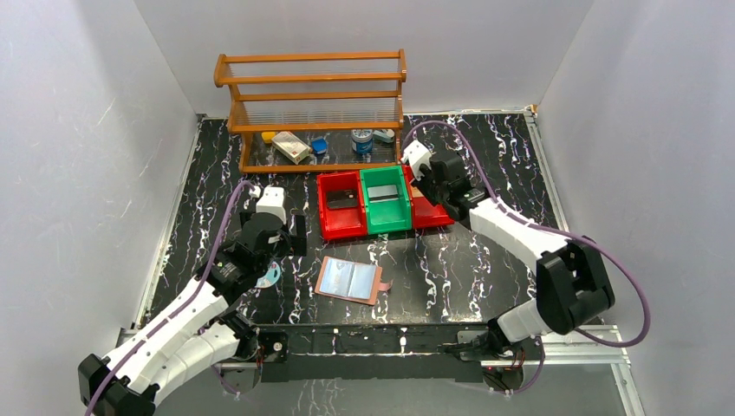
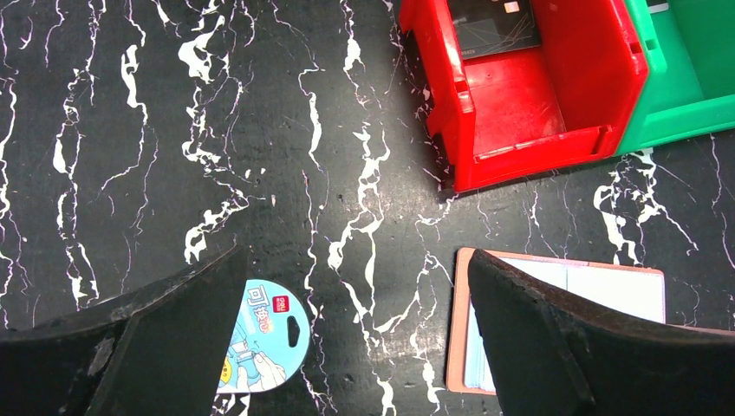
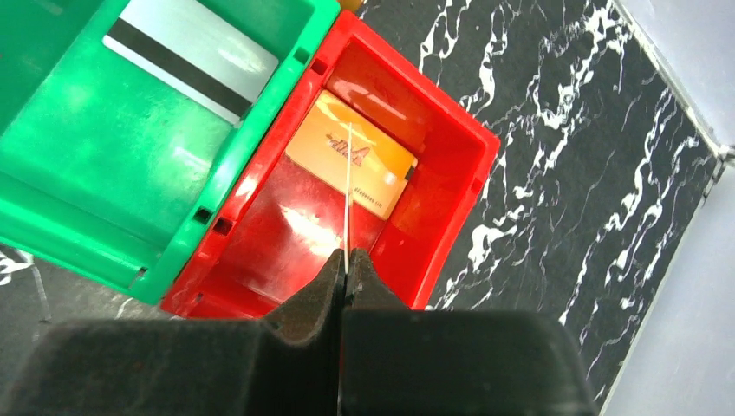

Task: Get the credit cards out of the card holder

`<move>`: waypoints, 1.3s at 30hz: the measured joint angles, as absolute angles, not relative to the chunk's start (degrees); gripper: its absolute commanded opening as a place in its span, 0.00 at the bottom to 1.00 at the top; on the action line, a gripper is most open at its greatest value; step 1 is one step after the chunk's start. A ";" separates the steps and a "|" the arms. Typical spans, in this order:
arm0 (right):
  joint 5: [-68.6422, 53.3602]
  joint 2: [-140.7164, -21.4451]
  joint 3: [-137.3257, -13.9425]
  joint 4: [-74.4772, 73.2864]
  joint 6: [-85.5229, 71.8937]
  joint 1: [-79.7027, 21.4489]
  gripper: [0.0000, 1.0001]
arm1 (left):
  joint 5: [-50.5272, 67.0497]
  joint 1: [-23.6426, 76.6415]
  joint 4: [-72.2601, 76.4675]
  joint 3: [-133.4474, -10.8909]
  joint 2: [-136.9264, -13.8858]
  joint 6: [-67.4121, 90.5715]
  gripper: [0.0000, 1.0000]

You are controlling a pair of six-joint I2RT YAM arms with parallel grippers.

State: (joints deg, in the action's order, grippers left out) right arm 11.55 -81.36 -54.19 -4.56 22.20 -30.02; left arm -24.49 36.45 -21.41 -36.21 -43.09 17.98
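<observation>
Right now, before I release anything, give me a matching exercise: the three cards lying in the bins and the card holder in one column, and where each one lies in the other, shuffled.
Things:
1. dark card
2. card with a black stripe
3. orange card
4. open card holder

Places:
A. table, outside every bin
B. right-hand red bin
C. green bin
D. left-hand red bin

Pairs: 1-D, 2-C, 3-B, 4-A.
</observation>
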 measured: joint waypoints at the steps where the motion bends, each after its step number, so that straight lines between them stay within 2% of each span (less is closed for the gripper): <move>1: 10.31 -82.24 -54.72 -4.56 23.29 -29.54 0.02 | -24.49 36.45 -21.39 -36.21 -43.24 17.98 0.98; 14: 7.25 -95.92 -62.15 -3.25 35.18 -26.59 0.01 | -24.47 36.45 -21.37 -36.21 -43.81 17.98 0.98; 30: 7.18 -103.55 -64.73 -0.93 44.95 -26.20 0.02 | -24.21 36.45 -20.99 -36.21 -44.53 17.98 0.98; 39: 7.01 -105.06 -64.73 -0.25 46.94 -25.98 0.12 | -24.14 36.45 -20.97 -36.16 -44.58 17.98 0.98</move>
